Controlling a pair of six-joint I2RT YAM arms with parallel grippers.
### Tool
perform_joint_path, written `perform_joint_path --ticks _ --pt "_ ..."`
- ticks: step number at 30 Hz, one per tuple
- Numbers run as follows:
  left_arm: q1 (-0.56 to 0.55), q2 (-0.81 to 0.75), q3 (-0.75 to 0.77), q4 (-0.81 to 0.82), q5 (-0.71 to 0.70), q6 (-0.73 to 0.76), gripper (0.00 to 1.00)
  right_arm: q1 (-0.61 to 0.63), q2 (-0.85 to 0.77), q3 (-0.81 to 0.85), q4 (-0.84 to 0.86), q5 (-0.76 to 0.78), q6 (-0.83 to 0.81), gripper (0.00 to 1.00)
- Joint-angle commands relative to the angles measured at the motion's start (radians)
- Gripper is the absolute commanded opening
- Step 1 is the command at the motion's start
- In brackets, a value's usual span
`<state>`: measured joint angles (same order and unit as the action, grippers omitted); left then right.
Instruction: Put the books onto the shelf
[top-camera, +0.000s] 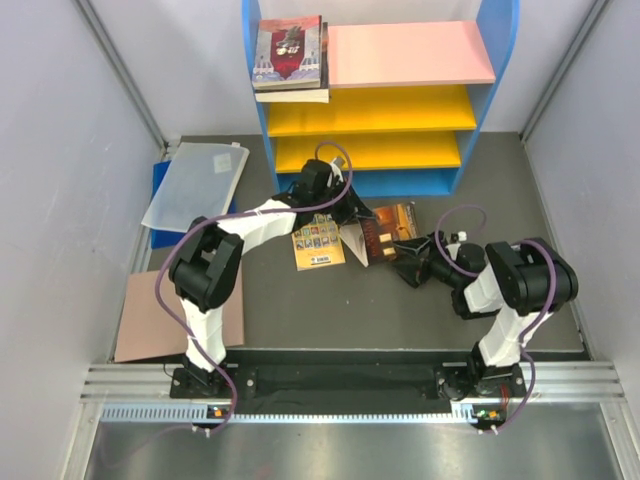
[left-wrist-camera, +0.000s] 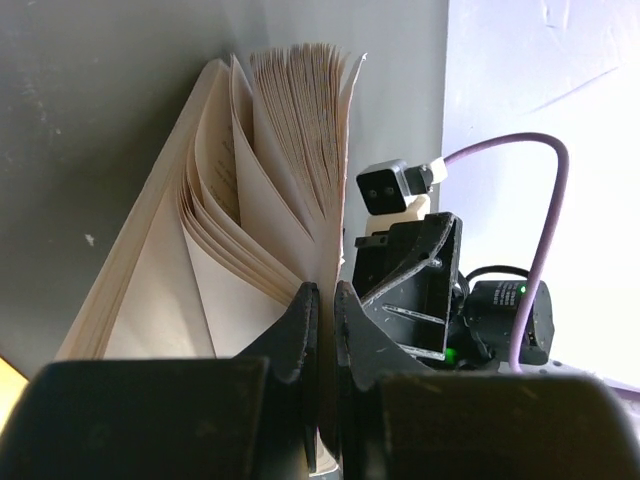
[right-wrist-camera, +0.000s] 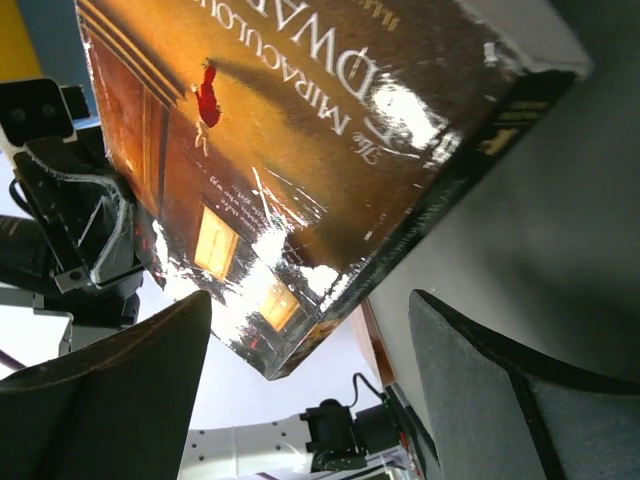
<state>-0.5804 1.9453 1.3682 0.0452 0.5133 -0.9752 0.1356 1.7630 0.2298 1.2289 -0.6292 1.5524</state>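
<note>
The blue-framed shelf stands at the back, with a small stack of books on the left of its pink top board. A yellow book lies flat on the table. Beside it a dark orange-glow book is tipped up, its pages fanning open. My left gripper is shut on its cover edge and reaches it from the left. My right gripper is open at the book's right. The book's glossy cover has its lower corner showing between the fingers of the right gripper, touching neither.
A translucent folder on a blue board lies at the left, and a brown cardboard sheet nearer the left arm's base. Grey walls close in both sides. The two yellow shelf boards are bare.
</note>
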Motion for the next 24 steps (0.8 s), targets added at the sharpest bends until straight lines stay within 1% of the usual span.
perform_joint_path --ticks 1,6,9,12,14,15,16,18,19,20,23,24 --pt "0.005 -0.100 0.009 0.076 0.024 -0.008 0.00 0.025 -0.042 0.025 0.469 0.005 0.023 0.80" --pt "0.005 -0.075 0.035 0.093 0.068 -0.046 0.00 0.030 -0.070 0.022 0.422 0.023 -0.026 0.80" --pt "0.004 -0.094 0.005 0.111 0.085 -0.069 0.00 0.032 -0.025 0.045 0.463 0.042 -0.029 0.80" --pt "-0.001 -0.121 -0.073 0.124 0.094 -0.079 0.00 0.033 0.001 0.080 0.474 0.065 -0.041 0.79" --pt "-0.002 -0.140 -0.106 0.127 0.100 -0.080 0.00 0.035 -0.005 0.094 0.472 0.078 -0.052 0.75" --pt "-0.006 -0.149 -0.142 0.131 0.102 -0.083 0.00 0.036 -0.008 0.112 0.469 0.080 -0.054 0.70" --pt "-0.006 -0.158 -0.162 0.131 0.102 -0.083 0.00 0.038 -0.017 0.120 0.465 0.082 -0.051 0.53" --pt "-0.009 -0.187 -0.214 0.133 0.094 -0.080 0.00 0.038 -0.031 0.149 0.442 0.072 -0.048 0.28" --pt "-0.010 -0.197 -0.228 0.128 0.094 -0.076 0.00 0.039 -0.049 0.158 0.425 0.066 -0.051 0.09" --pt "-0.012 -0.212 -0.242 0.127 0.094 -0.069 0.00 0.038 -0.062 0.167 0.400 0.047 -0.057 0.01" --pt "-0.016 -0.250 -0.279 0.087 0.090 -0.007 0.00 0.038 -0.126 0.201 0.276 -0.002 -0.110 0.00" --pt "-0.018 -0.264 -0.303 0.076 0.084 0.012 0.01 0.036 -0.152 0.229 0.148 -0.016 -0.142 0.00"
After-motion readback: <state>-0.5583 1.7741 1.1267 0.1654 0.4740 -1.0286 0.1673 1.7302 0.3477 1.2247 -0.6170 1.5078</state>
